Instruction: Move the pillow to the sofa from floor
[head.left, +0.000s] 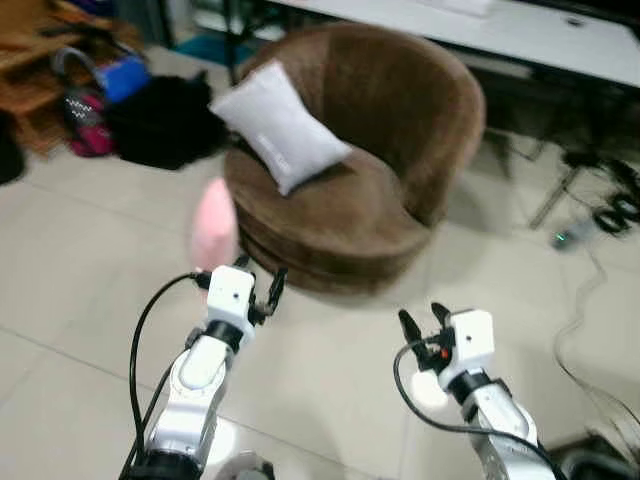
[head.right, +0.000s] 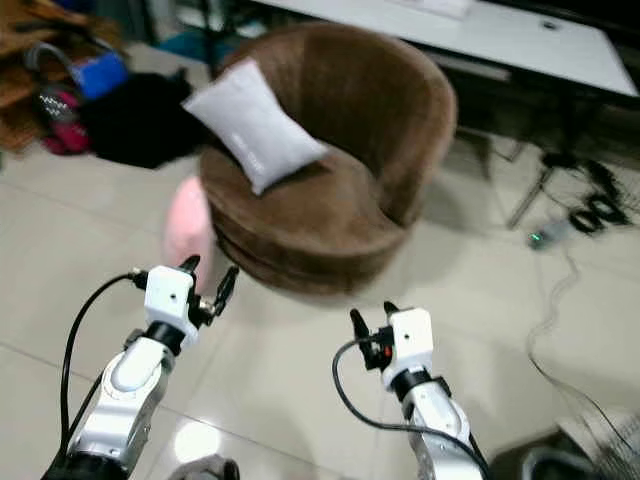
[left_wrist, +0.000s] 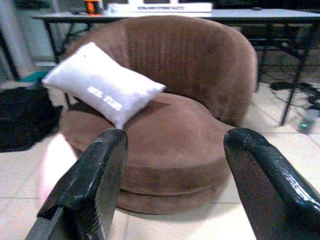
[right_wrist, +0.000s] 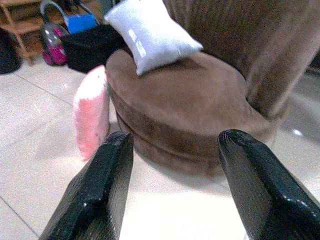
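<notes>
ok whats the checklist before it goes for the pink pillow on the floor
1. Target found: pink pillow stands on the floor against the sofa's base. Ok.
2. Left end effector empty, fingers apart. Ok.
3. Right end effector empty, fingers apart. Ok.
4. Contact with pillow: neither end effector touches it; both hover short of it over the tiles. Not ok.
5. Drop spot: brown sofa seat has bare room beside the white pillow. Ok.
6. Path hazards: cables lie on the floor to the robot's right, away from the pillow. Ok.
</notes>
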